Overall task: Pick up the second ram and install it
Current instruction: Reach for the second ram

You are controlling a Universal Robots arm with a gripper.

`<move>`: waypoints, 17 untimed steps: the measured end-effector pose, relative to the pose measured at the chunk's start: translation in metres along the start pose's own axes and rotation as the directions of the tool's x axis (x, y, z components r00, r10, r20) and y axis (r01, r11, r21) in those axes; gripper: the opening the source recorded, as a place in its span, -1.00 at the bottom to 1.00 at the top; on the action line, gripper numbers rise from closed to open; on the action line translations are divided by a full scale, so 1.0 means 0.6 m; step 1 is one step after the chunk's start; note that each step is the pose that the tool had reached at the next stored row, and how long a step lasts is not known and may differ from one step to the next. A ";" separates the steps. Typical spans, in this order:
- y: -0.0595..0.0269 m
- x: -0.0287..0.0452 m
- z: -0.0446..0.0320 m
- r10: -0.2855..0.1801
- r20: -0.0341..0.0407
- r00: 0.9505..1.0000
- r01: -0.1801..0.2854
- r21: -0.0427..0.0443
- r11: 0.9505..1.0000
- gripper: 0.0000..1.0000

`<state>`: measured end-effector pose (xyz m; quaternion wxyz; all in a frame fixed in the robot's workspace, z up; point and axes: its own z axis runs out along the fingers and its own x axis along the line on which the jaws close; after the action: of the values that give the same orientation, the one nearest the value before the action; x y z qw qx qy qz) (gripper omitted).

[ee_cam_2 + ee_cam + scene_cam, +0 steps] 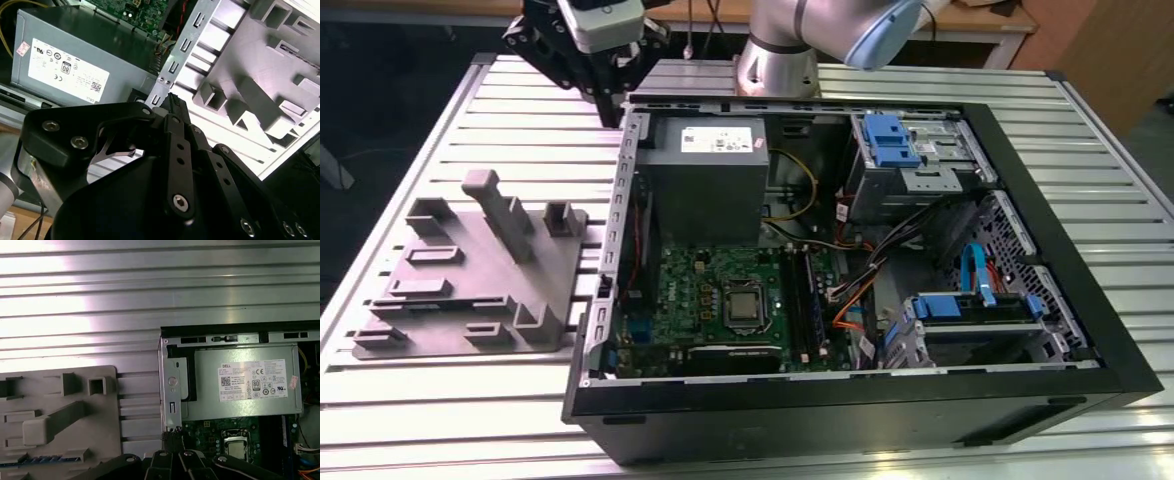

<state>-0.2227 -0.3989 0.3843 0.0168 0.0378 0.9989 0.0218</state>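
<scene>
Open black computer case [854, 405] lies on its side on silver slatted desk [427, 400]. Flat green motherboard [680, 290] in case's near half. Grey moulded plastic holder [520, 270] on desk just beside case, on exterior view's left. In first wrist view, second ram [45, 459], a thin flat blue-green memory stick, lies in a holder slot, outside case, well apart from pincer. Grey metal power supply box [704, 180] fills case's far corner. Black pincer [611, 100] hangs just outside that corner, clenched, nothing between fingers. Silver robot arm [781, 50] stands behind case.
</scene>
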 end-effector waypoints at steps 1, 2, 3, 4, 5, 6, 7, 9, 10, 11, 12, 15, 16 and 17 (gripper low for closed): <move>0.000 0.002 0.000 0.000 0.000 1.000 0.000 0.000 1.000 -0.80; 0.000 0.004 0.000 0.000 0.000 1.000 0.000 0.000 1.000 -0.80; 0.000 0.005 0.000 0.000 0.000 1.000 0.000 0.000 1.000 -0.80; -0.001 0.007 0.001 0.000 0.000 1.000 0.000 0.000 1.000 -0.80; -0.001 0.010 0.001 0.000 0.000 1.000 0.000 0.000 1.000 -0.80; -0.001 0.013 0.001 0.000 0.000 1.000 0.000 0.000 1.000 -0.80; -0.001 0.015 0.001 0.000 0.000 1.000 0.000 0.000 1.000 -0.80; -0.002 0.022 0.002 0.000 0.000 1.000 0.000 0.000 1.000 -0.80; -0.002 0.025 0.002 0.000 0.000 1.000 0.000 0.000 1.000 -0.80; -0.002 0.028 0.002 0.000 0.000 1.000 0.000 0.000 1.000 -0.80; -0.002 0.031 0.003 0.000 0.000 1.000 0.000 0.000 1.000 -0.80; -0.003 0.040 0.003 0.000 0.000 1.000 0.000 0.000 1.000 -0.80; -0.003 0.043 0.003 0.000 0.000 1.000 0.000 0.000 1.000 -0.80; -0.004 0.046 0.003 0.000 0.000 1.000 0.000 0.000 1.000 -0.80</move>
<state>-0.2502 -0.3989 0.3814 0.0168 0.0378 0.9989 0.0218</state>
